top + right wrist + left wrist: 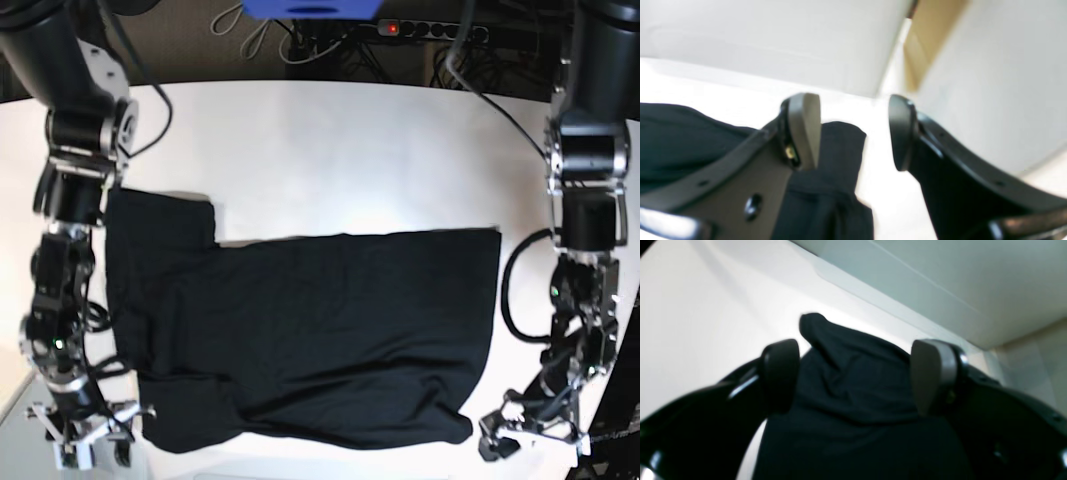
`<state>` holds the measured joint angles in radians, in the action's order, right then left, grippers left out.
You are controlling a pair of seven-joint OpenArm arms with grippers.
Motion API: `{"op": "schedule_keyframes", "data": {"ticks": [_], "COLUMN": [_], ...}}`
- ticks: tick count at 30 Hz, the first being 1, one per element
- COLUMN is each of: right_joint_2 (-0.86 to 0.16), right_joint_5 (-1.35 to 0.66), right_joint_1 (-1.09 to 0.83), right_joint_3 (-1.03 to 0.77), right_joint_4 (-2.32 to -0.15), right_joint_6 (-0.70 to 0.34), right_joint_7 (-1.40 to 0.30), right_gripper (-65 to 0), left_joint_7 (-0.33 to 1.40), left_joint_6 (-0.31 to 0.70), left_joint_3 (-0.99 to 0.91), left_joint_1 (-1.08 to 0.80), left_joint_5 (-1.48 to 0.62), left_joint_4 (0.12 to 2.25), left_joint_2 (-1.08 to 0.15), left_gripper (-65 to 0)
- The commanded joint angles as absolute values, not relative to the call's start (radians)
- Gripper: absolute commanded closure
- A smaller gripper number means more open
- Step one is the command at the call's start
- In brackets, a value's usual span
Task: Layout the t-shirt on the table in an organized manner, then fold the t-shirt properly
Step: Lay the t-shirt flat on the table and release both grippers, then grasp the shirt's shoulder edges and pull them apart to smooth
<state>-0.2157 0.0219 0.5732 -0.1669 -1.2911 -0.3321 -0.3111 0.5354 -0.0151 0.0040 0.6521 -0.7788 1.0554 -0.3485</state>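
The black t-shirt (pixel 300 330) lies spread on the white table (pixel 350 150), plain side up, with one sleeve reaching toward the back left. At the shirt's near right corner my left gripper (pixel 525 432) stands open. In the left wrist view its fingers (pixel 933 376) stand wide apart, and a raised fold of the t-shirt (pixel 846 400) lies loose between them. My right gripper (pixel 88 440) is open at the near left corner. In the right wrist view the t-shirt (pixel 673 133) lies behind and beside the left of its fingers (pixel 805 130), with a corner of it showing in the gap.
The table's curved front edge runs just below both grippers. Behind the far edge lie a power strip (pixel 420 28) with cables and a blue object (pixel 310 8). A brown board (pixel 930 43) stands beyond the table in the right wrist view.
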Motion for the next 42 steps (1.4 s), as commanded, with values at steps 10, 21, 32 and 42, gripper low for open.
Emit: {"op": "schedule_keyframes", "data": {"ticks": [10,21,32,42], "right_joint_2": [-0.205,-0.139,-0.064,-0.044], "right_joint_5": [0.002,0.002,0.002,0.002], "right_joint_1": [0.344,0.084,-0.056,-0.099], "right_joint_3": [-0.271,-0.441,-0.441,-0.441], "right_joint_4": [-1.618,-1.661,-1.664,-1.667], "right_joint_6": [-0.328,-0.332,-0.332,-0.332], "right_joint_7": [-0.427,-0.509,-0.501,-0.506], "right_gripper": [-33.2,-33.3,-33.3,-33.1], "left_joint_7": [0.526,0.526,0.638,0.648], "left_joint_6": [-0.012,-0.013,-0.013,-0.004], "left_joint_3": [-0.039,-0.085,-0.188,-0.130], "left_joint_1": [0.340,0.191,0.059,0.062], "left_joint_5": [-0.780,-0.785,-0.779,-0.777], "left_joint_4": [1.310,1.236,1.290,1.260], "left_joint_2": [-0.398,-0.398,-0.394,-0.317], "left_gripper": [-50.0,-50.1,-50.3,-49.8]}}
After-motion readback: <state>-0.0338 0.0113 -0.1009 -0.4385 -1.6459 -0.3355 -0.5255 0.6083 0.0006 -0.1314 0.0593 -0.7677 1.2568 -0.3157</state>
